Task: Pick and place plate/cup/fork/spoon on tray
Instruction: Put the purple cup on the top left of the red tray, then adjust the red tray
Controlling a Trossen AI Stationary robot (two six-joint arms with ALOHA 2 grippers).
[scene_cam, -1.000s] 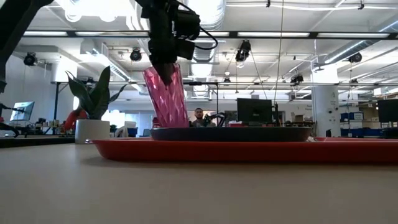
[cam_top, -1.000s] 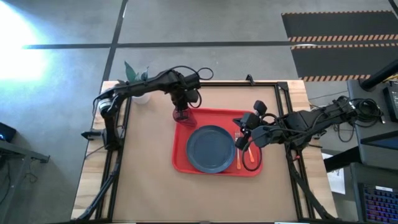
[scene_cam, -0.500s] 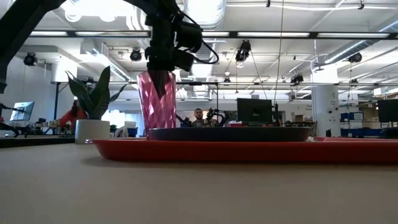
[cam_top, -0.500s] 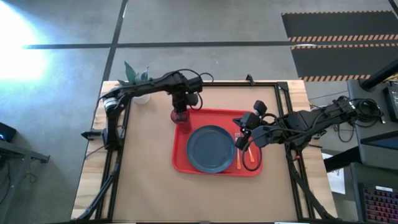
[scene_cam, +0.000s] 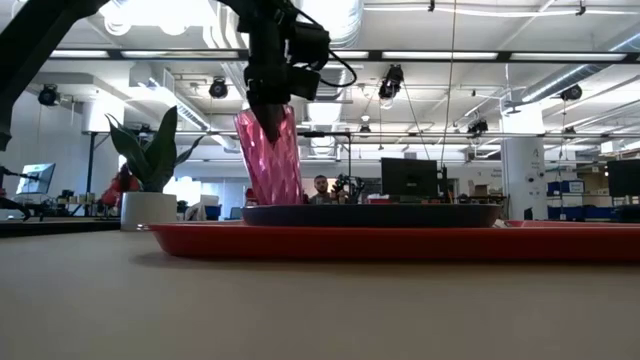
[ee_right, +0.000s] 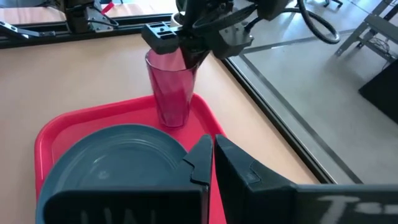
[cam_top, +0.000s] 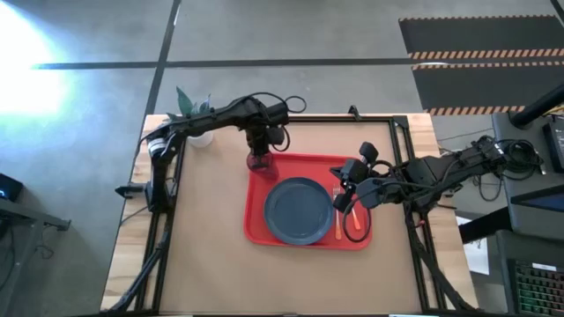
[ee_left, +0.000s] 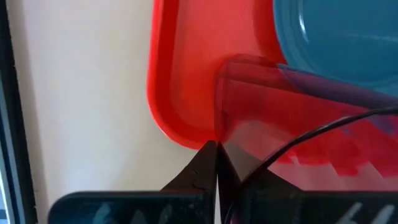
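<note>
Left gripper (cam_top: 258, 148): at the tray's far left corner, reaching down from above and clamped on the rim of the cup, one finger inside it and one outside
Cup (cam_top: 258, 160): red see-through tumbler, upright but leaning a little in the low view (scene_cam: 268, 155); it sits just inside the tray's corner, beside the plate's far left edge; whether its base rests fully on the tray I cannot tell
Tray (cam_top: 258, 224): red, lying flat on the desk (cam_top: 207, 246) near its middle, long side running left to right
Plate (cam_top: 299, 210): dark blue, flat on the tray, filling the middle of it
Fork (cam_top: 337, 215): orange handle, on the tray just right of the plate, tines toward the far side
Spoon (cam_top: 354, 231): orange handle, on the tray right of the fork, partly hidden under the right arm
Right gripper (cam_top: 342, 195): hangs over the tray's right end above the fork and spoon; fingers drawn together with nothing between them, as its own wrist view shows (ee_right: 208, 155)
Plant pot (cam_top: 199, 136): white with green leaves, at the desk's far left corner, well apart from the tray
</note>
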